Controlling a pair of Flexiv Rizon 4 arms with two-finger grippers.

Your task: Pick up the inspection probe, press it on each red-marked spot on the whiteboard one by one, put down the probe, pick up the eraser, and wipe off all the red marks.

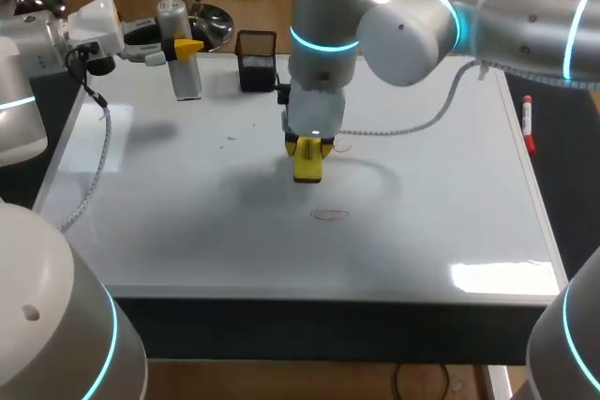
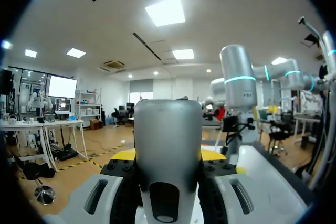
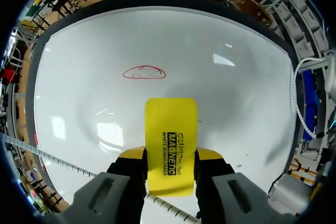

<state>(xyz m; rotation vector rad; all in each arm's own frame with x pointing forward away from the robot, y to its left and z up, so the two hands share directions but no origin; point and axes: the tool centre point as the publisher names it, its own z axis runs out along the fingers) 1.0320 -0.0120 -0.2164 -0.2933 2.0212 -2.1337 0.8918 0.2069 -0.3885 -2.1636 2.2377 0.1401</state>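
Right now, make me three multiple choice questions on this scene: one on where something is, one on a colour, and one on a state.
1. In the right wrist view, where is the red oval mark relative to the eraser?
A) under it
B) ahead of it, apart
C) behind it

2. What colour is the eraser?
A) yellow
B) blue
C) black

3. What state is the left claw in?
A) open and empty
B) shut on the eraser
C) shut on the probe

Answers:
1 B: bare whiteboard shows between the mark and the eraser's front end.
2 A: the block in the right claw is bright yellow.
3 C: the grey probe sits between both of its fingers, touching each side.
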